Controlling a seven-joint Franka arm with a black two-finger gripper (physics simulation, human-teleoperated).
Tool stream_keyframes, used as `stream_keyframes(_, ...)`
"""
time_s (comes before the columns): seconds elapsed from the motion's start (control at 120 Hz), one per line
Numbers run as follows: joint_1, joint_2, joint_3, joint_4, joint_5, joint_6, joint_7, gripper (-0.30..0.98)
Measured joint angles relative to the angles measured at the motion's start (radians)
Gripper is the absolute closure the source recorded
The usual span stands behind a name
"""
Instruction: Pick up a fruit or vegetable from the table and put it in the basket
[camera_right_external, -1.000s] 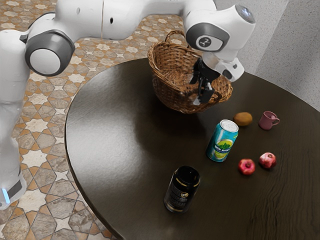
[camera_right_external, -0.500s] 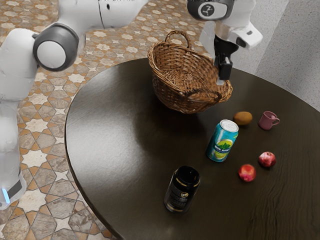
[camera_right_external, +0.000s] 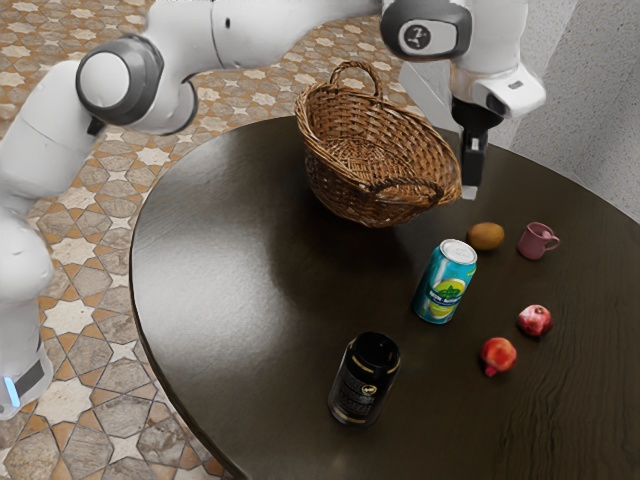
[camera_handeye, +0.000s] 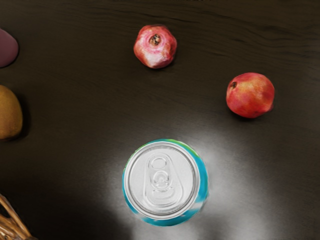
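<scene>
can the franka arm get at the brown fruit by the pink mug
Probably yes: nothing covers the brown fruit, and the gripper hangs nearby, though the basket may crowd one side.

The dark round surface (camera_right_external: 220, 270) carries, in the exterior view, a wicker basket (camera_right_external: 340, 192) at upper centre, a black can (camera_right_external: 364, 380) at lower centre, a teal can (camera_right_external: 445, 283), brown fruit (camera_right_external: 486, 237), pink mug (camera_right_external: 533, 241), red pomegranate (camera_right_external: 498, 353) and paler pomegranate (camera_right_external: 535, 320) toward the right.
</scene>
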Motion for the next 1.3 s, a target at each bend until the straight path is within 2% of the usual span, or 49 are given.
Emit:
stream_keyframes(0.117, -0.004, 0.009, -0.006, -0.047, -0.029, 0.01, 0.009, 0.0)
stream_keyframes(0.183, -0.018, 0.06, -0.032, -0.047, -0.033, 0.015, 0.019, 0.0)
stream_keyframes(0.3, -0.089, 0.124, -0.08, -0.044, 0.031, 0.033, 0.032, 0.0)
stream_keyframes(0.35, -0.101, 0.133, -0.075, -0.045, 0.044, 0.039, 0.035, 0.0)
stream_keyframes(0.442, -0.1, 0.137, -0.004, -0.046, -0.015, 0.047, 0.042, 0.0)
stream_keyframes(0.567, -0.105, 0.143, 0.019, -0.055, -0.055, 0.051, 0.05, 0.0)
stream_keyframes(0.808, -0.107, 0.131, 0.021, -0.056, -0.032, 0.05, 0.063, 0.0)
stream_keyframes(1.3, -0.135, 0.149, 0.037, -0.052, -0.054, 0.053, 0.074, 0.0)
